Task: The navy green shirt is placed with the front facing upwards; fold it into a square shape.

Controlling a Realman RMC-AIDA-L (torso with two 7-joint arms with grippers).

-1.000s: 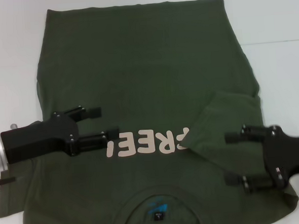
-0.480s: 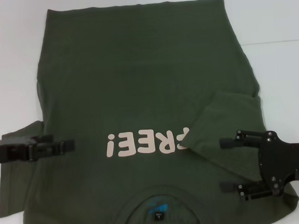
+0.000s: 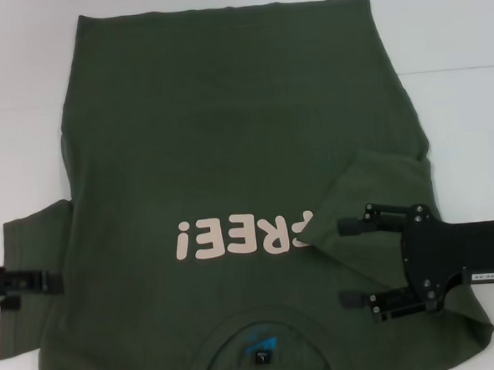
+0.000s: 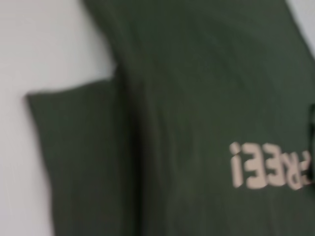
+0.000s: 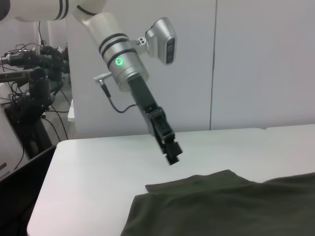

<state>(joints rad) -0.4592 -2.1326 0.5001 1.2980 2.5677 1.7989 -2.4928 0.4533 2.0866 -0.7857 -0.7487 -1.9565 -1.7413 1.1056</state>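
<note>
Withdrawn since a second ago, when it hovered over the chest by the lettering, the left gripper now sits at the far left edge of the head view, over the outer edge of the spread left sleeve; only its black finger ends show, spread wide apart with nothing between them. From the right wrist view it hangs tilted on its silver arm, clear above the white table. The dark olive-green short-sleeved cotton T-shirt lies flat, front up, collar nearest the robot, its pale pink "FREE!" lettering partly covered by the right sleeve — folded inward. Over that sleeve the right gripper has slid inward; its two black fingers are spread wide apart — holding nothing.
</note>
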